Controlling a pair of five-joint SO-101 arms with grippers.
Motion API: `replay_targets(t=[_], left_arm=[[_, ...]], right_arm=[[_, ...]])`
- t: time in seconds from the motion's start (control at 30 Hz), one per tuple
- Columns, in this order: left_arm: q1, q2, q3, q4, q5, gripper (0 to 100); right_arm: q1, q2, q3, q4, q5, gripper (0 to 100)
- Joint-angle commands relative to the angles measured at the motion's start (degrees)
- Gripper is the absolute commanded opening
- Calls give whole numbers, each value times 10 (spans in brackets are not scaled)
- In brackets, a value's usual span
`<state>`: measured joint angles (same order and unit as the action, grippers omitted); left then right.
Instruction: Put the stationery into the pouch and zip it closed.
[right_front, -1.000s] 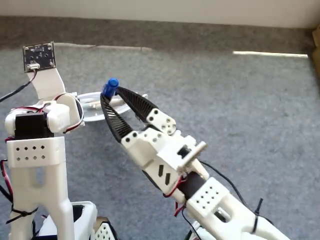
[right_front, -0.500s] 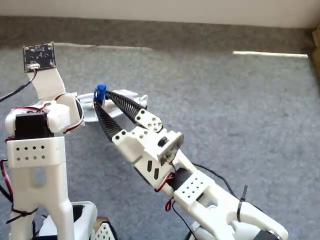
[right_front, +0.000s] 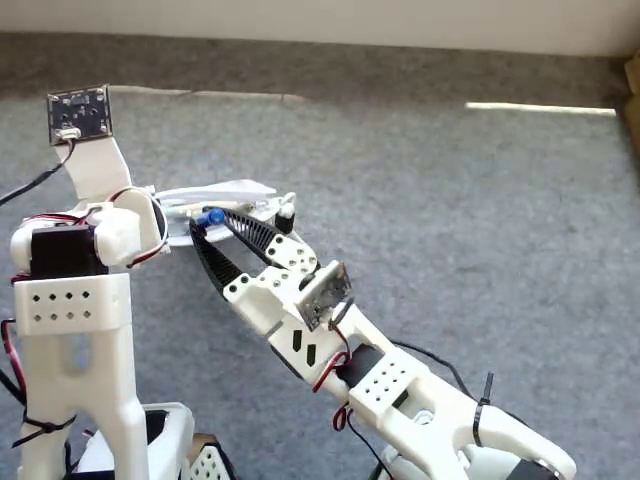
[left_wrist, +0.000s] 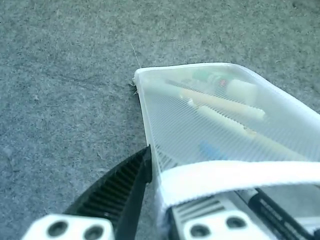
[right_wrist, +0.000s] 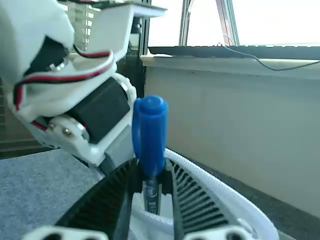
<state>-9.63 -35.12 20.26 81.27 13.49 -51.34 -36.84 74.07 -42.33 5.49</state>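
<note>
At the pouch (left_wrist: 225, 130) mouth, right tool (right_wrist: 150, 172) gripping a blue pen (right_wrist: 149, 132), left tool (left_wrist: 156, 170) pinching the pouch edge.

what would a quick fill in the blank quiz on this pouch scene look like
The right gripper is shut on a ____ pen.
The carpet around the mesh pouch in the left gripper is ____.
Other stationery shows through the pouch, so it is not ____.
Missing: blue; grey; empty.
</note>
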Motion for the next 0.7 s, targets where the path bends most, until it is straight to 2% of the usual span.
replay_targets(t=[0.0, 0.13, 0.27, 0.5, 0.67], left_arm=[[15, -1, 0, 1, -4, 6], [15, -1, 0, 2, -4, 6], [15, -1, 0, 4, -4, 6], [15, -1, 0, 4, -4, 6], [15, -1, 0, 4, -4, 6]], right_arm=[[-6, -4, -10, 11, 4, 86], [-6, -4, -9, 12, 4, 204], [-4, -15, -14, 48, 4, 198], [-4, -120, -22, 179, 4, 198], [16, -202, -28, 266, -75, 198]])
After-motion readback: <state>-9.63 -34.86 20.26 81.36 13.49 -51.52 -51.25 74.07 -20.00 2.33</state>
